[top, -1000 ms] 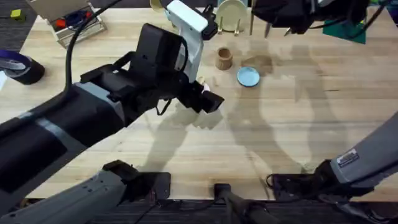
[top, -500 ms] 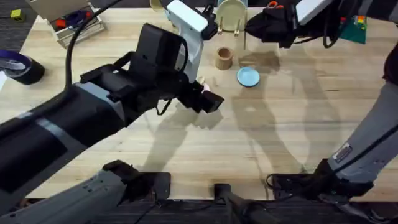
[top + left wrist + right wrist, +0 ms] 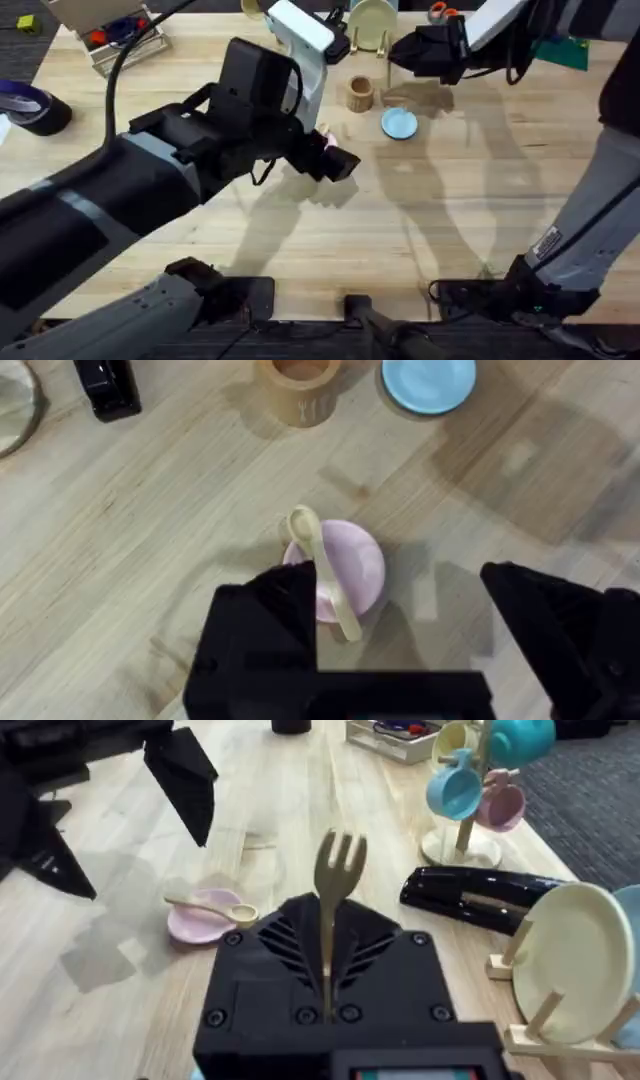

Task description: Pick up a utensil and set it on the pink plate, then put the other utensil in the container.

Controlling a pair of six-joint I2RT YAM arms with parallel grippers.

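Left gripper (image 3: 400,650): hovers over the plate, black fingers spread wide, holding nothing.
Pink plate: small round pale pink plate (image 3: 352,565), shallow rim, smooth matte, on the pale wood-grain table (image 3: 120,540).
Spoon: small pale wooden spoon (image 3: 322,568) lies across the pink plate, rounded bowl end poking past the rim (step one looks done).
Container: tan-brown wooden cylindrical cup (image 3: 360,94), open top, just beside the light blue round plate (image 3: 400,123), apart from the pink plate.
Right gripper (image 3: 405,55): raised above the table near the cup, fingers closed on the fork handle.
Fork: small pale wooden fork (image 3: 334,890), thin flat handle, short prongs pointing away from the gripper body, clear of the table.
Progress: spoon placed; fork lifted but not yet in the cup (roughly past halfway, judging by layout).
Left to do: bring fork over the cup opening, lower, release.
Background: pale yellow dish on a wooden rack (image 3: 372,22), glossy.
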